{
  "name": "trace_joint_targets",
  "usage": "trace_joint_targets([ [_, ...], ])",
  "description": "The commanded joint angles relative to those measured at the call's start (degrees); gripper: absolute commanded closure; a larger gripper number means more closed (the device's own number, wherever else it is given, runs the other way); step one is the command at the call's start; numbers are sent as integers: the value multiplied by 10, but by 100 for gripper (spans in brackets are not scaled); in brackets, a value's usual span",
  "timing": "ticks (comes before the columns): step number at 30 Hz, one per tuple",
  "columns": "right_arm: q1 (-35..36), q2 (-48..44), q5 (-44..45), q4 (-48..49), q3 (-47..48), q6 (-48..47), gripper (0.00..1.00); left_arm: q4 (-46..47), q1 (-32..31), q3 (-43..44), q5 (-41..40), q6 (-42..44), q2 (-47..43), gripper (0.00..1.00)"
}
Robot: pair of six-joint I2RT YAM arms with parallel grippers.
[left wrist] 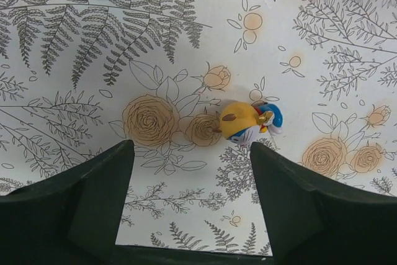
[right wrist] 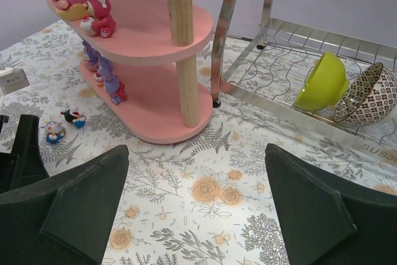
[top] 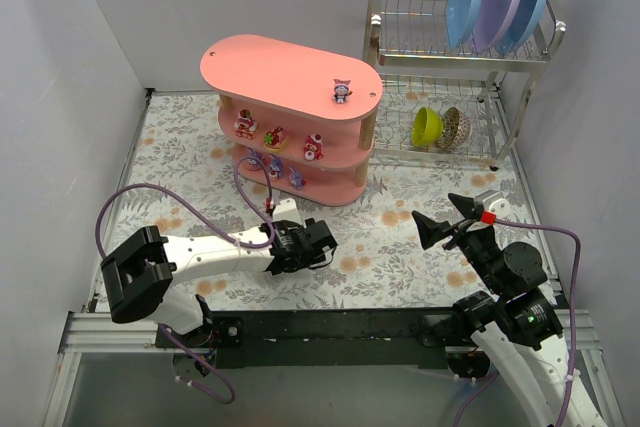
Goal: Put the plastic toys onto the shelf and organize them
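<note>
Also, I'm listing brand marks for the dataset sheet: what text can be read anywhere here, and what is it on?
"SUSS": on the front rail of the dish rack, right wrist view; the word runs off the picture's edge, so the rest cannot be read.
Nothing else is readable: the plastic toys and the shelf show no lettering in any view.

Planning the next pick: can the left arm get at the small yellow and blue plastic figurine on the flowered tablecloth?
Probably yes: the small yellow and blue plastic figurine lies just ahead of the open left fingers, nothing between.
</note>
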Motion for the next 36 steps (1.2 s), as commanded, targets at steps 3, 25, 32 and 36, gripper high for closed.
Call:
trace_joint_targets([
  [3, 2, -6, -4, 28, -3, -2, 2, 30, -4, 31, -36, -492, 9, 27],
  [25, 2, 2, -9, 27, -2, 0, 2, 139, 61, -43, 63, -347, -79, 27],
  [32, 2, 10, -32, 27, -2, -1, 2, 108, 87, -32, 54, -238, -86, 27],
  [36, 2, 25, -69, 28, -1, -1, 2, 110, 112, -49, 53, -171, -120, 27],
])
